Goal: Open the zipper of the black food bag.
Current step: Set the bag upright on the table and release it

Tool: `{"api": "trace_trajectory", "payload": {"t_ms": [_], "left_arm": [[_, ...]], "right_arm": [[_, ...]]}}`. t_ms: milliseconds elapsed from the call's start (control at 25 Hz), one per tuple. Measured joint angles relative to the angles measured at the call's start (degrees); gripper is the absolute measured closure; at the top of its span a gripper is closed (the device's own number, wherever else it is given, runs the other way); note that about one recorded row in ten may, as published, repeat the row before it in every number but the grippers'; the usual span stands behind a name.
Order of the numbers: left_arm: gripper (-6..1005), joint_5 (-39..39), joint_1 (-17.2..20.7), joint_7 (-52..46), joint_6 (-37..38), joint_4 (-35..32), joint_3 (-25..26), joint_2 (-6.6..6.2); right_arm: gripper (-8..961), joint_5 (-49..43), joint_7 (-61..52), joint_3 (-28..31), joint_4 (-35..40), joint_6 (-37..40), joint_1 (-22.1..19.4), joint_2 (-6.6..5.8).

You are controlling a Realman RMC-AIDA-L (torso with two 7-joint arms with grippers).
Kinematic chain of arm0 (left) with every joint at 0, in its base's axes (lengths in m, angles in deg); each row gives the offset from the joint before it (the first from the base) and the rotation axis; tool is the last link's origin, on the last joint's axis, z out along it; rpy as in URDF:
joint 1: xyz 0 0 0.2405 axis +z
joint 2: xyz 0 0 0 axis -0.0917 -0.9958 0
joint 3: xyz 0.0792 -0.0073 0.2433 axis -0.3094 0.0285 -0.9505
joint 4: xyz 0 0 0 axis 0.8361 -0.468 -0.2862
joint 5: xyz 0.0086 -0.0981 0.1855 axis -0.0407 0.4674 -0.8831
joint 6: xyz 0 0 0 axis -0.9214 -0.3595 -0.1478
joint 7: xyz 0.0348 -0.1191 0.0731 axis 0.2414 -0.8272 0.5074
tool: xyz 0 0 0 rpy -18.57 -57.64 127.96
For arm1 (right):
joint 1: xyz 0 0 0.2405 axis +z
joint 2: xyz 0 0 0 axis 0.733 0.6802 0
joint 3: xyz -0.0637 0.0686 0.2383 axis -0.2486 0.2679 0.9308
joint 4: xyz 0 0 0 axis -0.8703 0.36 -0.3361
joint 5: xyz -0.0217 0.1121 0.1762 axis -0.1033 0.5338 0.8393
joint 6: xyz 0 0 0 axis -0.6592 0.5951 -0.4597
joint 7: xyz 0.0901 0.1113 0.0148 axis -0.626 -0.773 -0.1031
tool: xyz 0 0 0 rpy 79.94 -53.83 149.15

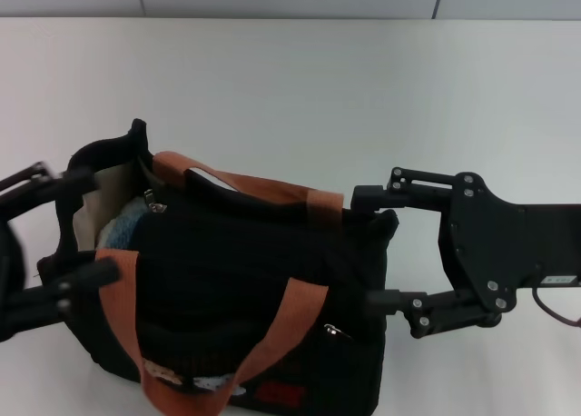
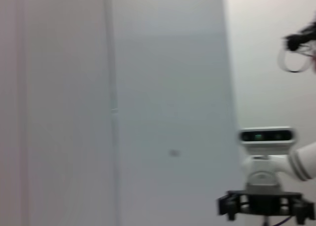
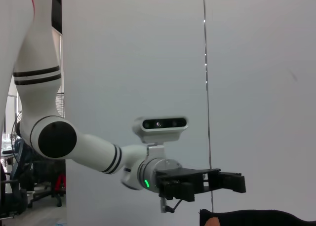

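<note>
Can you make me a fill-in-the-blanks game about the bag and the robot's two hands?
1. The bag is mostly the colour ____.
2. Its handles are orange-____.
3. The left gripper and the right gripper are on ____ sides of the bag.
4. The bag sits on a ____ table.

Missing words: black; brown; opposite; white

Bag [image 1: 245,280] flanked by tools — far table [image 1: 300,80] free.
</note>
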Motion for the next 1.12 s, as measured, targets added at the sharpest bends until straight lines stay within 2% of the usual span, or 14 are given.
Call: {"api": "trace_trajectory", "payload": {"t_ms": [240,360,480,640,840,880,960,1080,1120], "left_arm": [[187,-1.14,5.78,4.67,-0.11,6.16,4.23,-2.25],[187,-1.69,7.44,8.79,-0.39,10.07,6.07,-2.71],[186,-3.66,7.11,13.94,-1.44,13.9,6.47,-2.58],[186,-6.8,4.0,15.77,-4.18,16.78,6.57,-1.61],[187,-9.11,0.03,17.1,-7.87,17.71,7.01,0.93],[197,-9.1,-0.19,20.45,-8.41,17.79,6.91,1.67],[216,-9.05,-0.18,22.48,-8.47,18.21,7.02,1.98],[246,-8.73,-0.18,27.26,-7.96,20.78,9.96,2.74],[292,-8.78,-0.18,27.89,-7.91,20.98,10.42,2.88]], "right_arm": [[111,0.09,0.0,0.02,-0.05,-0.04,-0.43,-0.1],[112,0.16,0.0,0.01,-0.04,-0.13,-0.32,-0.14],[112,0.17,0.0,-0.01,-0.03,-0.19,-0.2,-0.14],[112,0.18,0.0,-0.01,-0.02,-0.21,-0.12,-0.13],[112,0.19,0.0,-0.01,0.06,-0.21,-0.15,-0.13],[112,0.23,0.0,-0.01,0.13,-0.2,-0.19,-0.13],[113,0.28,0.0,-0.01,0.18,-0.18,-0.24,-0.13],[113,0.35,0.0,-0.01,0.26,-0.15,-0.28,-0.13],[113,0.43,0.0,-0.01,0.28,-0.15,-0.29,-0.13]]}}
